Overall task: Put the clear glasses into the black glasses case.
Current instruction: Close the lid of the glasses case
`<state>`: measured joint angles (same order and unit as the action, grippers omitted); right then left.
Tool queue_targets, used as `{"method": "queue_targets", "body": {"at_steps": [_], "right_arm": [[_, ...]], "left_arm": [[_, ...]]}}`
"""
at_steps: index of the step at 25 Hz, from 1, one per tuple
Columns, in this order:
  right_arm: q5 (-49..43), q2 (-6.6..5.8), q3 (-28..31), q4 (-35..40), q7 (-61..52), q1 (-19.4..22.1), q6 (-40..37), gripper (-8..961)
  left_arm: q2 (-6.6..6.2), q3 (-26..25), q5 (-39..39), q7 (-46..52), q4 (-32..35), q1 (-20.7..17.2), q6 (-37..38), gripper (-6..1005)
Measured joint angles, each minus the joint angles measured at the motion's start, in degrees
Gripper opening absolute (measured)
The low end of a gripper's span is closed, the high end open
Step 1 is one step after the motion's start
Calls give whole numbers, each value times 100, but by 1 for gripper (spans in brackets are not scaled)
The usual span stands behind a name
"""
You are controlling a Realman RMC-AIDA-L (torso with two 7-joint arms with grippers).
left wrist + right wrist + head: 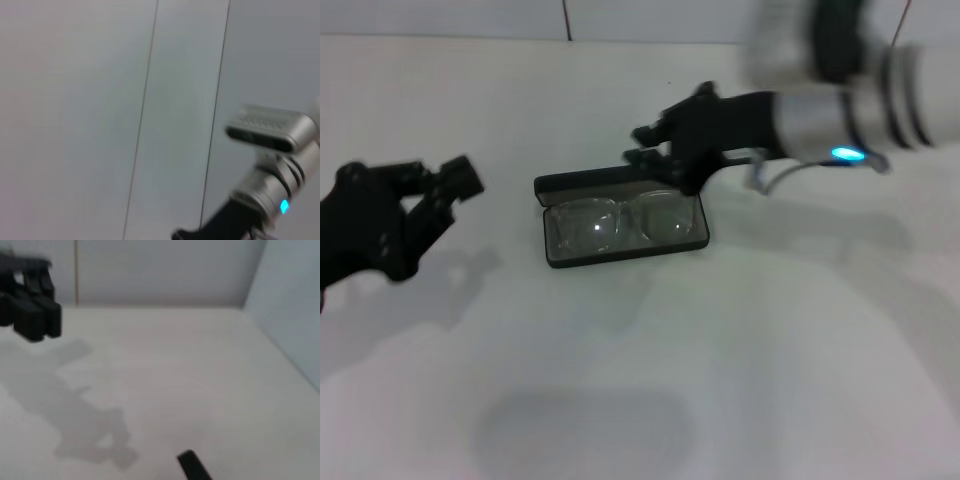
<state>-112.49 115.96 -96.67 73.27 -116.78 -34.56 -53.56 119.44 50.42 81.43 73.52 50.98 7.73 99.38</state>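
The black glasses case (552,222) lies open in the middle of the table, its lid folded back behind it. The clear glasses (620,222) rest inside the case on its lining, lenses facing up. My right gripper (638,144) hovers over the case's back right edge, open, with nothing between its fingers. My left gripper (448,195) hangs well to the left of the case, apart from it; it also shows far off in the right wrist view as the left gripper (32,317). A black tip (192,467) pokes into the right wrist view.
White tabletop (770,350) spreads all around the case, with a wall behind. The left wrist view shows only the wall panels and my right arm's wrist (270,190) with its cyan light.
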Motion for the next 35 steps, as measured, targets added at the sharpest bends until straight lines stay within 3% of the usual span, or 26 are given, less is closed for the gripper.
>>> {"method": "queue_targets", "body": {"at_steps": [4, 7, 12, 16, 18, 19, 20, 25, 35], "right_arm": [[2096, -18, 559, -218, 1761, 1147, -192, 227], [3584, -30, 1206, -1108, 3006, 1605, -1029, 229], [4589, -50, 2632, -3319, 4213, 1452, -2888, 232], [4571, -72, 3336, -4109, 4567, 1437, -3563, 235], [4567, -74, 3362, -4157, 4626, 1469, -3602, 236], [4563, -69, 3356, -4254, 4741, 1495, -3643, 237], [4561, -66, 3351, -4276, 4754, 1496, -3644, 237], [4548, -56, 3293, -4337, 4785, 1488, -3655, 241], [4454, -29, 3188, -4427, 4803, 1280, -3565, 248]], "left_arm": [[12, 24, 13, 232, -199, 571, -158, 62], [15, 45, 53, 408, -694, 1264, -607, 62], [16, 68, 405, 522, -1391, 2230, -1629, 62], [28, 301, 736, 619, -1959, 2897, -2459, 62], [28, 301, 736, 619, -1959, 2897, -2459, 62], [28, 462, 738, 667, -2081, 3018, -2730, 62], [32, 939, 730, 911, -2158, 3096, -3358, 62], [44, 1374, 704, 1372, -2245, 3096, -4084, 61], [76, 1714, 586, 1665, -2483, 2747, -4173, 61]]}}
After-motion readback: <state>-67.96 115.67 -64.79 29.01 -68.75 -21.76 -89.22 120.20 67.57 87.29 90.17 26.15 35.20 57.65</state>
